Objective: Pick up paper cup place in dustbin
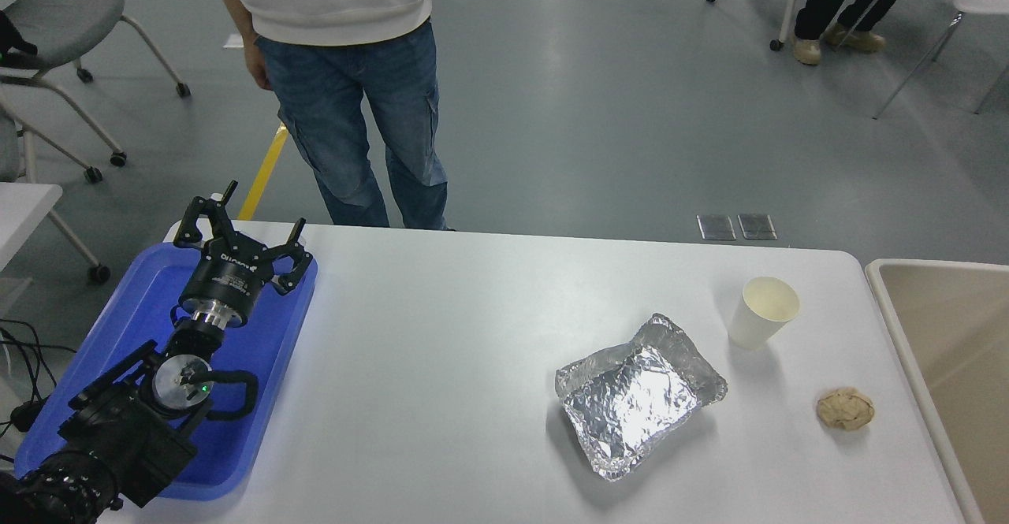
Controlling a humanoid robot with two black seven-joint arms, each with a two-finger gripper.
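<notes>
A white paper cup [762, 312] stands upright on the right part of the white table [441, 335], its cream inside showing. The beige dustbin [908, 327] with a pale rounded rim stands just off the table's right edge, partly cut off by the picture. My left gripper [239, 221] is parked over the blue tray at the lower left, its fingers spread open and holding nothing. The right arm and its gripper are out of view.
A crinkled silver foil tray [637, 399] lies left of and nearer than the cup. A crumpled brown paper ball [845, 409] sits near the right edge. The blue tray [126, 335] is at the left. A person [347, 75] stands at the far side.
</notes>
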